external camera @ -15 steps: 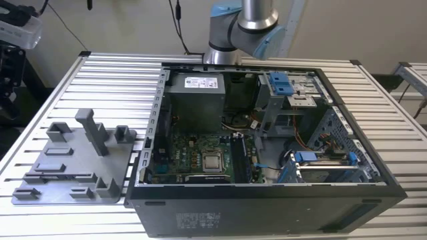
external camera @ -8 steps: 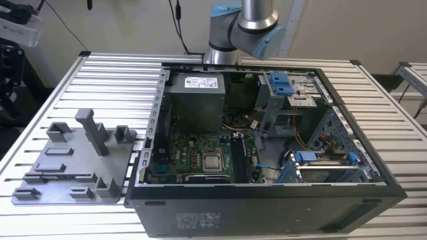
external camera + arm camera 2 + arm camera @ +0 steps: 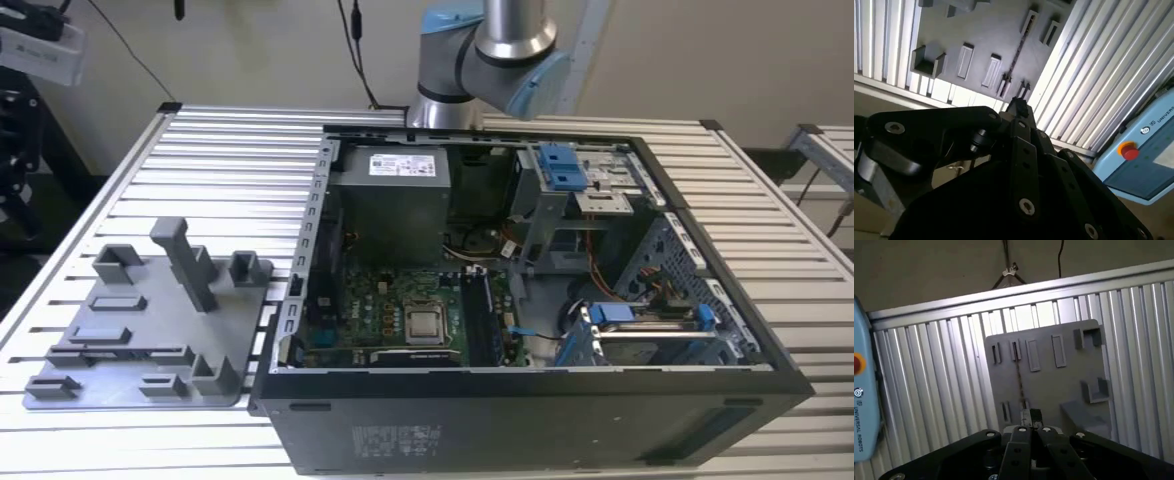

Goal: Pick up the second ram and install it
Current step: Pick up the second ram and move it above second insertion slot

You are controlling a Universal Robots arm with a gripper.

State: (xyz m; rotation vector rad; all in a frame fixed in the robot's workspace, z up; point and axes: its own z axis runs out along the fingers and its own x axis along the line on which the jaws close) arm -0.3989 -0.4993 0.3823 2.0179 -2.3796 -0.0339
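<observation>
Ram [image 3: 1019,380]: a thin dark stick seen edge-on, standing in the grey tray. It runs straight between two pairs of small slot holders. In the second wrist view [image 3: 1015,56] it shows as the same narrow dark line across the tray.
Tray [image 3: 1054,385]: a flat grey fixture with raised slots, pockets and blocks. It lies on the table, and in the exterior view [image 3: 147,325] it sits just beside the case, on the exterior view's left.
Gripper [image 3: 1031,416]: the black fingers are drawn together, tip against tip, with nothing seen between them. It hangs well above the tray and does not touch the ram. In the first wrist view the tips sit in line with one end of the ram. The second wrist view [image 3: 1018,106] shows the tips over the tray's edge.
Arm [image 3: 501,40]: silver tube with blue joint caps, rising behind the case at the far side of the table.
Case [image 3: 534,410]: black computer tower lying on its side, open upward.
Inside the case: a green motherboard [image 3: 387,320] with a square silver chip [image 3: 427,325], a grey power box [image 3: 394,165] and blue clips [image 3: 567,165].
Table [image 3: 214,150]: ribbed aluminium slats, carrying the tray and the case.
Pendant [image 3: 1149,155]: light blue with a red button, off the table's edge.
</observation>
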